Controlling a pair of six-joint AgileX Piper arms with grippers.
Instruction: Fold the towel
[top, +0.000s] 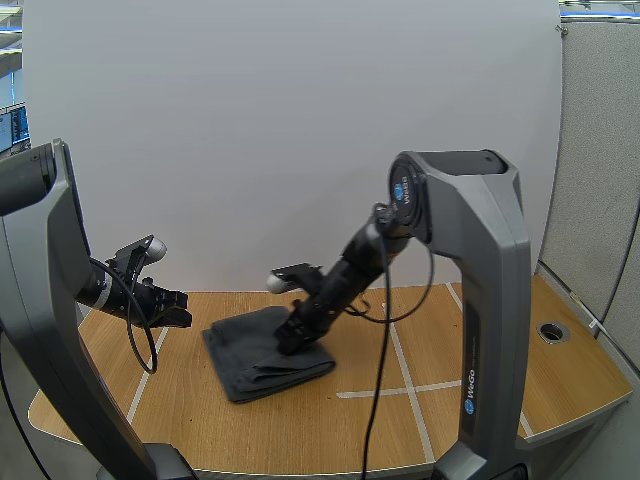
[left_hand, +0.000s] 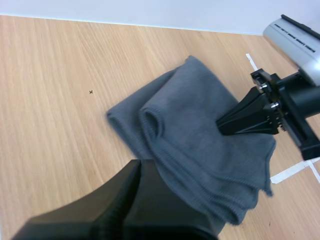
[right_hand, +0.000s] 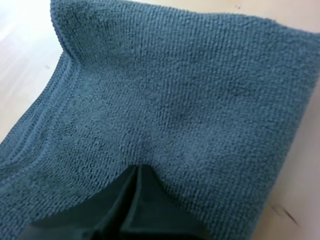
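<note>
A dark grey towel (top: 250, 362) lies folded in layers on the wooden table (top: 330, 430), left of centre. My right gripper (top: 286, 344) reaches down onto its top, near the right side. In the right wrist view its fingers lie together as one dark wedge, the tip (right_hand: 138, 169) pressing a small dimple into the towel (right_hand: 190, 90). My left gripper (top: 181, 308) hangs above the table just left of the towel, apart from it. In the left wrist view it is shut on nothing (left_hand: 138, 164), over the towel's (left_hand: 185, 125) near edge, with the right gripper (left_hand: 221, 125) on the cloth beyond.
White tape lines (top: 405, 390) cross the table to the right of the towel. A round cable hole (top: 552, 331) sits near the table's right edge. Bare wood lies in front of the towel and to its right.
</note>
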